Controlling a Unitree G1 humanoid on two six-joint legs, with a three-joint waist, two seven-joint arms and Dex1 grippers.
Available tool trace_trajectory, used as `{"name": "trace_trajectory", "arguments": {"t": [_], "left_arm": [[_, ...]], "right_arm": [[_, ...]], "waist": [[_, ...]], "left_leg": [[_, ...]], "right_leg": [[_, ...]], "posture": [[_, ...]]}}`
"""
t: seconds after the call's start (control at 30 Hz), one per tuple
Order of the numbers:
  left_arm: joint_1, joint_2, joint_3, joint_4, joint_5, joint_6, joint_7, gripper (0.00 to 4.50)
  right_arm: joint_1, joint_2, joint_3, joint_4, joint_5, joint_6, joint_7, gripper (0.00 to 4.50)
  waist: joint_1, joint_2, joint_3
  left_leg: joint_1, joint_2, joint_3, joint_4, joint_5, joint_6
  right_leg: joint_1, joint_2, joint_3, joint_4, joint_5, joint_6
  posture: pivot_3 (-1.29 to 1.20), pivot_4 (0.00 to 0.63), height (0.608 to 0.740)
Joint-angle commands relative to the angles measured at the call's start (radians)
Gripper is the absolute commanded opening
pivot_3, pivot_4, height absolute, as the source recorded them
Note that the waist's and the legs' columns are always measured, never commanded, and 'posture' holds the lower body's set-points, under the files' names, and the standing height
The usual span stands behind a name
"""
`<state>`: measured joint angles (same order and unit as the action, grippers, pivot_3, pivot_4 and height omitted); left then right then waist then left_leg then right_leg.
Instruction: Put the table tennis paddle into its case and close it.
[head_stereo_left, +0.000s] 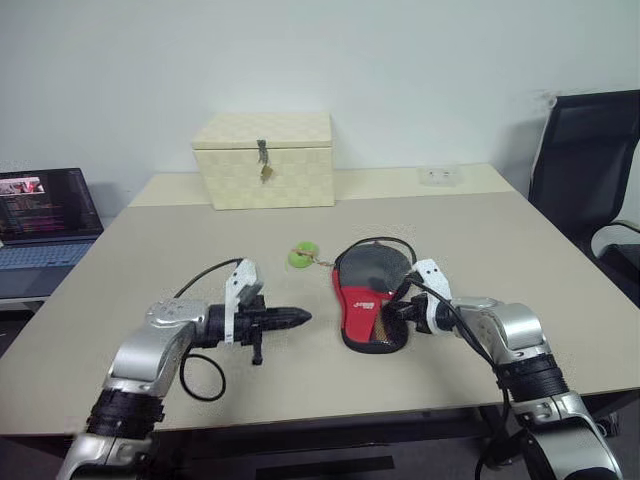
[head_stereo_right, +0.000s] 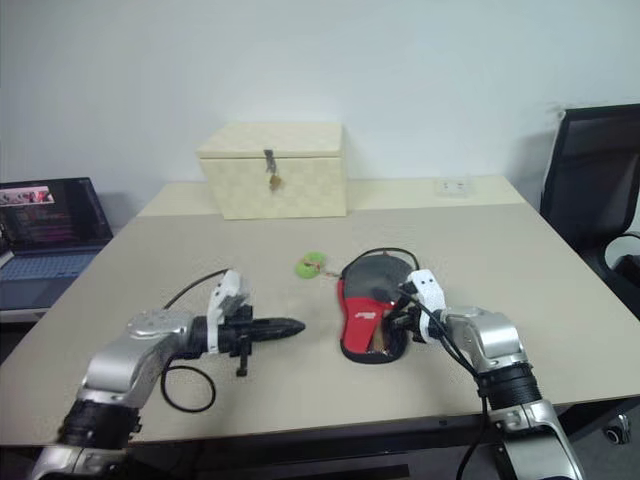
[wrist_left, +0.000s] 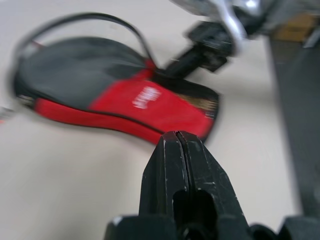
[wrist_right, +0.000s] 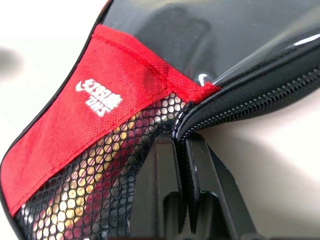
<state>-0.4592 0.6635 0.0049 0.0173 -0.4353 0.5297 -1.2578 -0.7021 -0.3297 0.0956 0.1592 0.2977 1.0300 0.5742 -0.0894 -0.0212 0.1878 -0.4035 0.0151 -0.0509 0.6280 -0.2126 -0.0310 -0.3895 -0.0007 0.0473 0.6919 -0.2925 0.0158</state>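
The case (head_stereo_left: 371, 297), red and grey with a mesh pocket and white logo, lies flat on the table with its black zip edge arching open at its far end. Its small green tag (head_stereo_left: 302, 254) rests to its left. The paddle is inside the case; its light-wood handle (wrist_right: 100, 185) shows through the mesh. My right gripper (wrist_right: 181, 142) is shut on the case's zip edge, at the case's near right side (head_stereo_left: 397, 311). My left gripper (head_stereo_left: 300, 318) hovers left of the case, shut and empty, pointing toward it.
A cream woven box (head_stereo_left: 268, 160) with a latch stands at the back of the table (head_stereo_left: 150, 290). An open laptop (head_stereo_left: 45, 215) sits off the table's left side. A black chair (head_stereo_left: 590, 170) stands at the right.
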Motion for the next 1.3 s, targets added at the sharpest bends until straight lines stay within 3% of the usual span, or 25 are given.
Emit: {"name": "trace_trajectory", "arguments": {"t": [0.03,0.33,0.63,1.1,1.2,1.3], "left_arm": [[0.041,0.043,0.01,-0.12,-0.075,0.057,-0.037,0.0],[0.121,0.07,-0.004,-0.234,-0.147,0.123,-0.049,0.0],[0.146,0.108,0.002,-0.231,-0.153,0.114,-0.06,0.0],[0.132,0.114,-0.014,-0.201,-0.135,0.088,-0.056,0.0],[0.136,0.116,-0.013,-0.205,-0.136,0.087,-0.053,0.0],[0.14,0.117,-0.007,-0.205,-0.137,0.086,-0.045,0.0]], "right_arm": [[0.005,0.04,0.054,-0.113,0.059,0.049,0.05,0.01],[0.08,0.055,0.081,-0.318,0.106,0.162,0.027,0.01],[0.196,0.068,0.018,-0.513,0.162,0.304,-0.047,0.01],[0.283,0.194,-0.079,-0.595,0.199,0.418,-0.177,0.01],[0.292,0.187,-0.083,-0.616,0.207,0.43,-0.182,0.68],[0.301,0.104,-0.04,-0.653,0.201,0.411,-0.167,1.7]], "waist": [[0.0,0.0,0.0],[0.007,0.0,0.0],[0.009,0.0,0.0],[0.01,0.0,0.0],[0.01,0.0,0.0],[0.011,0.0,0.0]], "left_leg": [[0.0,0.001,0.0,0.0,0.0,0.0],[0.0,-0.001,-0.001,0.0,0.0,0.0],[-0.001,-0.001,-0.002,-0.001,0.0,0.0],[-0.002,-0.001,-0.002,-0.001,0.0,0.0],[-0.002,-0.001,-0.002,-0.001,0.0,0.0],[-0.002,-0.001,-0.002,-0.001,0.0,0.0]], "right_leg": [[0.0,0.0,0.0,0.0,0.0,-0.001],[0.0,0.0,-0.002,0.0,-0.001,-0.001],[0.0,0.0,-0.002,-0.002,-0.004,0.003],[0.0,-0.001,-0.002,-0.003,-0.004,0.003],[0.0,-0.001,-0.002,-0.003,-0.004,0.003],[0.0,-0.001,-0.002,-0.004,-0.004,0.003]], "posture": [[0.0,0.15,0.74],[0.0,0.15,0.74],[0.0,0.15,0.74],[0.0,0.15,0.74],[0.0,0.15,0.74],[0.0,0.15,0.74]]}}
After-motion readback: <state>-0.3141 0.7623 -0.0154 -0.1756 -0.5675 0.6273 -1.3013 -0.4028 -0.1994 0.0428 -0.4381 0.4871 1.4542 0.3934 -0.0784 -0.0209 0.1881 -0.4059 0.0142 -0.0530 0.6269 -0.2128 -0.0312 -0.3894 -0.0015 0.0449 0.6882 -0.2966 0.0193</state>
